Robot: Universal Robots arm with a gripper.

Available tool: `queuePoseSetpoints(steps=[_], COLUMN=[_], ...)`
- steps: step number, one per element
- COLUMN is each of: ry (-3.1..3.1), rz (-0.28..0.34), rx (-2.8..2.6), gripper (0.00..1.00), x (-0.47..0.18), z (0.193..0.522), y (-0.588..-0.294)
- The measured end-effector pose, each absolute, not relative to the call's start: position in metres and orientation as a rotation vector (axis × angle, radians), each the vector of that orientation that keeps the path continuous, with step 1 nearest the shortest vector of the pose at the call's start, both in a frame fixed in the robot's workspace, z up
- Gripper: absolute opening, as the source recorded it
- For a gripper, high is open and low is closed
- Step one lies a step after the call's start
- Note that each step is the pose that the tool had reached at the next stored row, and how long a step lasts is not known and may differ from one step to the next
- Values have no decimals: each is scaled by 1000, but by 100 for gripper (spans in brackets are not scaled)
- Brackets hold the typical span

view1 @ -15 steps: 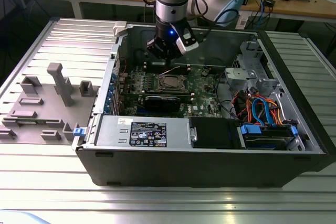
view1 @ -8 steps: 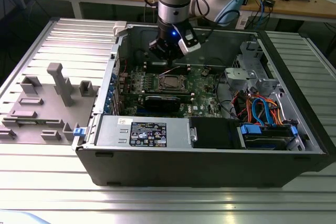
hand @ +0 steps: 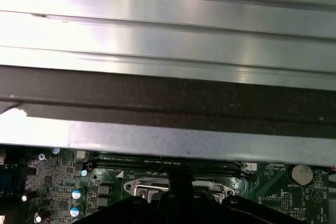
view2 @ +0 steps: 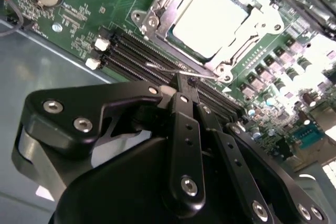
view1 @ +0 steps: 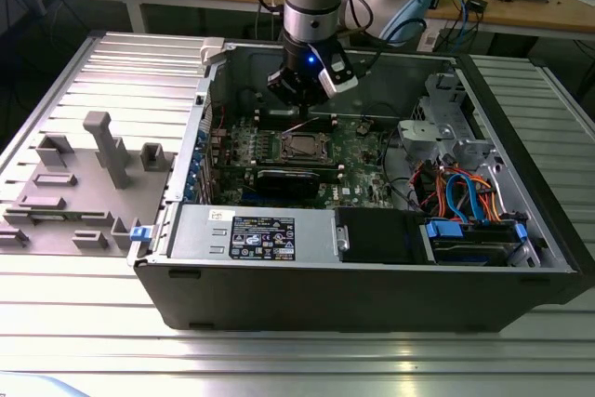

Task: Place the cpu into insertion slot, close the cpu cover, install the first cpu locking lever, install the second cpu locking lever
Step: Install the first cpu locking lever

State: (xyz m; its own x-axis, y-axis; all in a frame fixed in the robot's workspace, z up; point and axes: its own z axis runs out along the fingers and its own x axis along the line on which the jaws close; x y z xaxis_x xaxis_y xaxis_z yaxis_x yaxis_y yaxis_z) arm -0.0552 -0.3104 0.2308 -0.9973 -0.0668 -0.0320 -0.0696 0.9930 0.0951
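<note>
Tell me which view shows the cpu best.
The second wrist view: the cpu is close, its silver top plainly seen. The exterior view shows the cpu small; in the first wrist view the gripper covers it.

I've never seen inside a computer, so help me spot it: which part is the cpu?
Inside the open grey computer case, find the green motherboard. Near its middle sits the cpu cover, a square silvery frame; the cpu is the flat pale square in its window. The memory slots beside it are long and black, not square and metallic.
</note>
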Motion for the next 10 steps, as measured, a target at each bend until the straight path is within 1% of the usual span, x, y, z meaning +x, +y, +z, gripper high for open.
queuePoseSetpoints(steps=[10], ry=[3107], rz=[150], rx=[-85], gripper=[11], x=[-48], z=[228], y=[-310])
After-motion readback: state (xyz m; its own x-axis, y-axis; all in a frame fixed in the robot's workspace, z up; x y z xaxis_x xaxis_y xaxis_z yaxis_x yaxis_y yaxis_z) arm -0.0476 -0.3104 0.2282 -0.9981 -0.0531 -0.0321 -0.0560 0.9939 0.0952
